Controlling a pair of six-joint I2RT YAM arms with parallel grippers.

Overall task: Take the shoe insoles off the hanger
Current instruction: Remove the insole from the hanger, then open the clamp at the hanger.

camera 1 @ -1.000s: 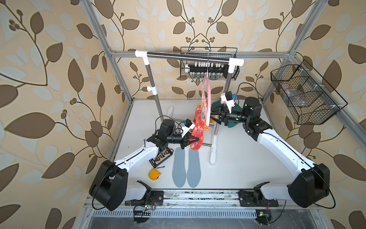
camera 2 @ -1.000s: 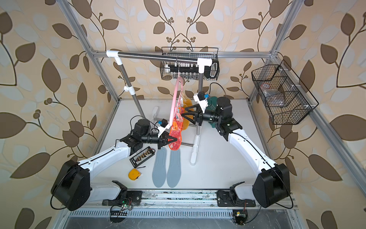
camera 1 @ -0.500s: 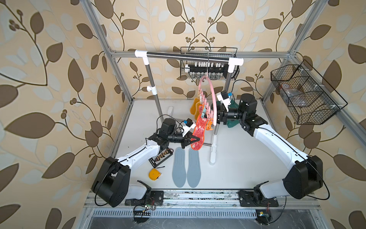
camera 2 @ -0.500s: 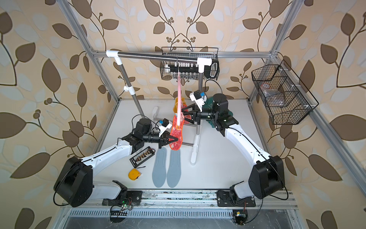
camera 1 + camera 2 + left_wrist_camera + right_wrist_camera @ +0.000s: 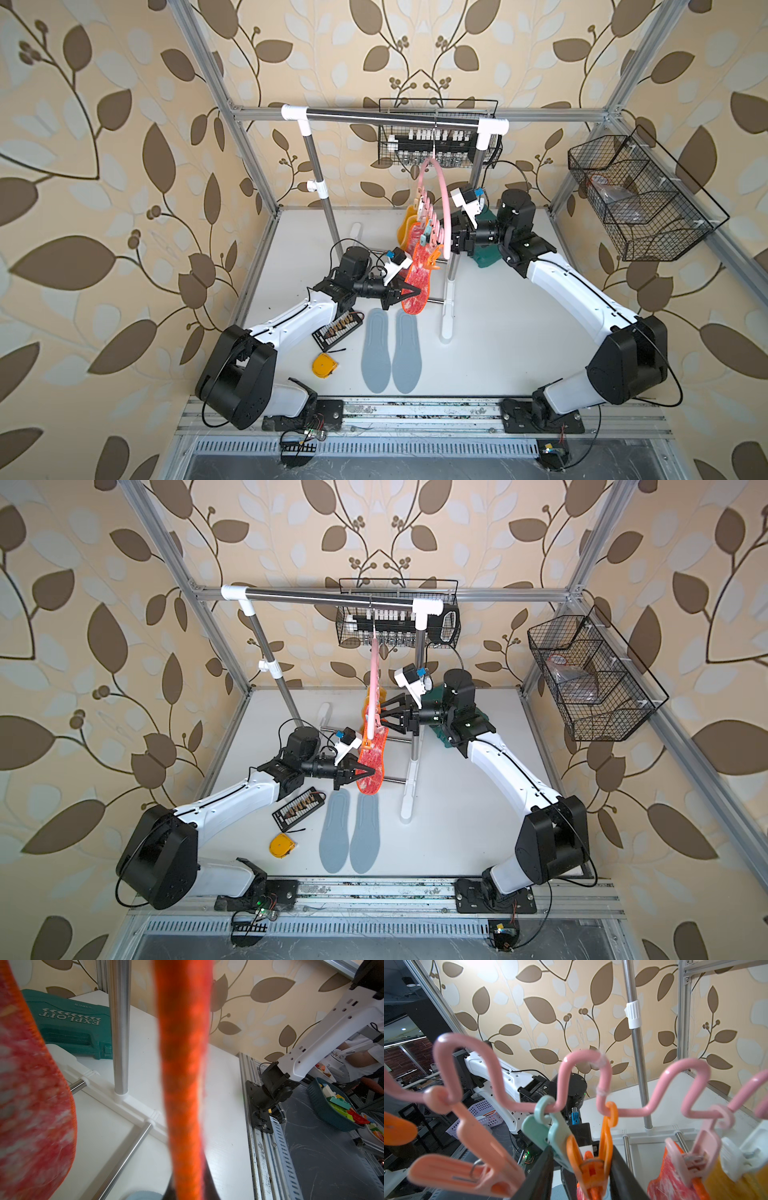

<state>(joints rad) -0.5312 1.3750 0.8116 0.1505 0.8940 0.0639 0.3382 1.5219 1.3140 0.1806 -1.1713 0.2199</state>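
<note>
Left gripper (image 5: pixel 410 292) fingers clamp the red-orange insole (image 5: pixel 417 270) at frame centre. Right gripper (image 5: pixel 581 1148) fingers flank the orange clip (image 5: pixel 591 1169) on the hanger (image 5: pixel 604 1080); whether they grip it cannot be told.

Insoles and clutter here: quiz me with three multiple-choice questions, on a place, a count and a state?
1. The yellow tape measure lies: A. in a wire basket; B. on the rail; C. on the table.
2. Insoles lying flat on the table: A. one; B. two; C. four.
3. The left end effector is: A. shut on a red insole; B. open, empty; C. shut on the tape measure.
C: it sits on the white tabletop. B: two grey ones lie side by side. A: it pinches the red mesh.
</note>
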